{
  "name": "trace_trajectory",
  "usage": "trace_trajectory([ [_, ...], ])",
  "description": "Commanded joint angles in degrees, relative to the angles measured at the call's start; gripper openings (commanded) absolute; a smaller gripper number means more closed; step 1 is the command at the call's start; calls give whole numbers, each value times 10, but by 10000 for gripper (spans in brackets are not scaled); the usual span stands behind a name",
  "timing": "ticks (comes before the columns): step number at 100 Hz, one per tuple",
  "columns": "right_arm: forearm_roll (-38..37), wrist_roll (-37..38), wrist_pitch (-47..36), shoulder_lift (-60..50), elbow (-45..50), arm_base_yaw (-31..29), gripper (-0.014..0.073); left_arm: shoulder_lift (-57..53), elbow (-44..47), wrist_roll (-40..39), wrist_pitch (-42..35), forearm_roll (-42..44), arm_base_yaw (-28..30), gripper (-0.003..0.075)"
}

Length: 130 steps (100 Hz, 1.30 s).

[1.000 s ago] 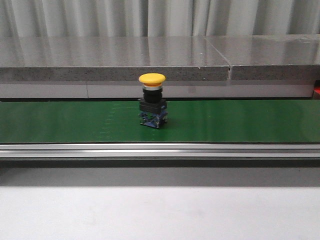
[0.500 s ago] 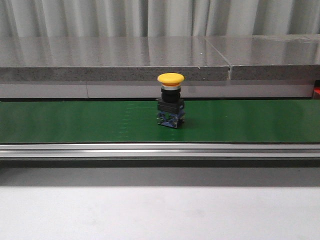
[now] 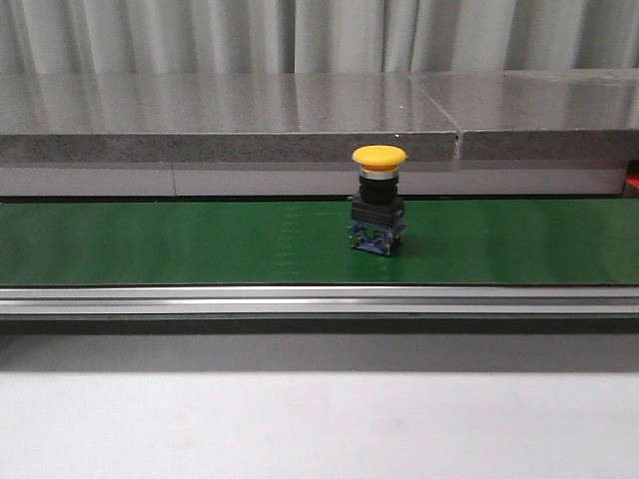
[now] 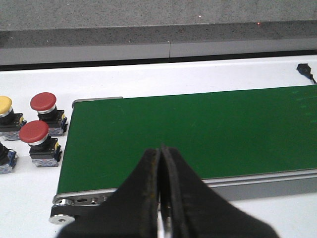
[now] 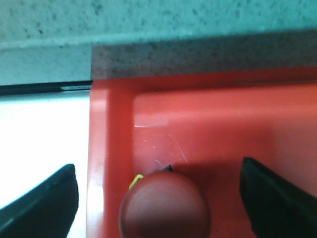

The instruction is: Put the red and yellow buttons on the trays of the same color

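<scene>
Yellow button (image 3: 379, 200) upright on green belt (image 3: 150, 242) — left tool (image 4: 161, 151) pinched closed, empty; right tool (image 5: 158, 191) spread wide over red button (image 5: 165, 204) in red tray (image 5: 223, 124).

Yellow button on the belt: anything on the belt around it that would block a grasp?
Nothing visible. In the front view the yellow button stands upright and alone on the green belt, with no gripper near it. No yellow tray is in view, so the path there cannot be judged.

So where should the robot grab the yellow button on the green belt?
Probably by the black body under the yellow button, coming down from above with fingers on either side. It stands upright on the green belt, and the wide domed cap would likely slip.
</scene>
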Motion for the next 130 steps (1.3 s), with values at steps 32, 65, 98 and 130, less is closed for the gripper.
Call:
trace_trajectory([
  [32,7,1,196,-96,-123,-4,666,1,-17,-4,-45,-5,-6,-19],
  [65,23,26,297,-175,-119,1,666,1,-17,-4,-45,-5,-6,-19],
  [98,63,26,340,-289,12,10,666,1,-17,-4,-45,-5,-6,-19],
  [130,71,-15,292,-425,227,10,666,1,-17,-4,-45,-5,-6,-19],
])
